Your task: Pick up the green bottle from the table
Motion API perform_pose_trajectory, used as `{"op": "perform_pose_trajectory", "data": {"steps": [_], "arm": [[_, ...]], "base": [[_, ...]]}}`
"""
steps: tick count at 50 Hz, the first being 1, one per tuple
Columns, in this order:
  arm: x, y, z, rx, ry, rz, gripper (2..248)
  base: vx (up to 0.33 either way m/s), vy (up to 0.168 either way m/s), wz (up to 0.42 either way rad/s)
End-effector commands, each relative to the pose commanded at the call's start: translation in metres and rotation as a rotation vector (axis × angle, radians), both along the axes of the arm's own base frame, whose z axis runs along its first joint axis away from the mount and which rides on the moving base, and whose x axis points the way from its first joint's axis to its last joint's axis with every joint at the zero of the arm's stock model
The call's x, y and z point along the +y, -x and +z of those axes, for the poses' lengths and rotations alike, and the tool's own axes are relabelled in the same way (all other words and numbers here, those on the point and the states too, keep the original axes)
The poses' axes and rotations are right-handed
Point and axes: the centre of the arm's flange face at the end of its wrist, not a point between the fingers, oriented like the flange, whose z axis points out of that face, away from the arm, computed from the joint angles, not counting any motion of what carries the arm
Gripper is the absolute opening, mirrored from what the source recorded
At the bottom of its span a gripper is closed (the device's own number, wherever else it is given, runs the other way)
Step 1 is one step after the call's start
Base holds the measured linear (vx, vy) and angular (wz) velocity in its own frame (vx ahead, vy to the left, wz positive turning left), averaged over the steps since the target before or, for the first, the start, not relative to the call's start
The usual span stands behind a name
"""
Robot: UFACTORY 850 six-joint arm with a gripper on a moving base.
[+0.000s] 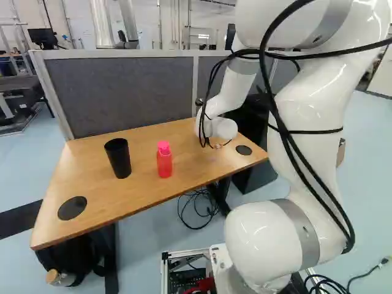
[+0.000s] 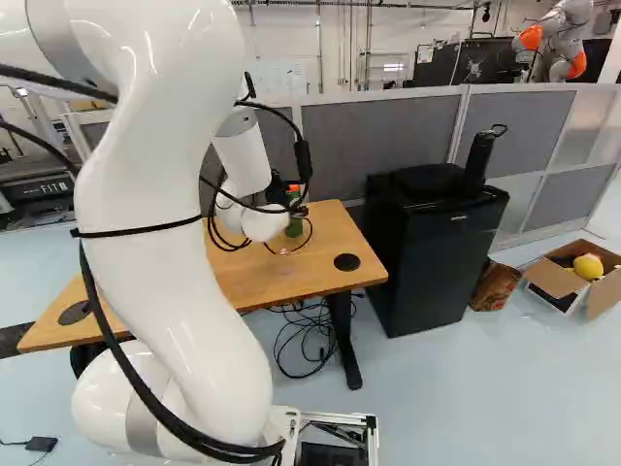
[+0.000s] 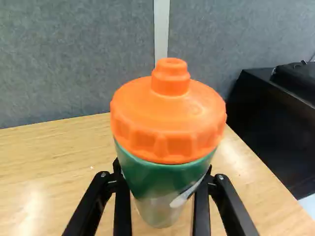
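A: So where's the green bottle (image 3: 153, 179) at, and has the pincer (image 3: 164, 173) actually got it?

B: Looks like it, yeah. Bottle's right between the fingers, one on each side of the body under the orange cap (image 3: 167, 123). I'd call that grasped. Can't tell whether its base is touching the tabletop (image 3: 49, 157).

A: How would you do the lift?

B: Firm up the squeeze a touch, but don't crush it, the wall might give. Then slow and straight up, no wrist twist, and see if the cap rises with the fingers. If it slips or leans, set it down and regrip. Keep it off the partition (image 3: 74, 64) ahead too.

A: Anything in it?

B: Can't tell, so I'd treat it as full. Left of the pincer there's a red bottle (image 1: 164, 162), capped, then a black cup (image 1: 119, 160) further left, contents hidden from here. Way off to the pincer's right, a cardboard box (image 2: 555, 276) has something yellow (image 2: 588, 266) in it.
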Motion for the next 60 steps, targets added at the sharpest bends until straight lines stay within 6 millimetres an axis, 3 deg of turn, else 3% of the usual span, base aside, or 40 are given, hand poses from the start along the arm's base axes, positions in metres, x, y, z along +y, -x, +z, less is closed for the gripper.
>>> {"op": "perform_pose_trajectory", "data": {"steps": [34, 60], "arm": [[0.004, 0.060, 0.034, -0.052, -0.002, 0.014, 111], [0.001, 0.073, 0.035, -0.052, -0.002, 0.009, 111]], "base": [[0.000, 0.000, 0.000], [0.000, 0.000, 0.000]]}}
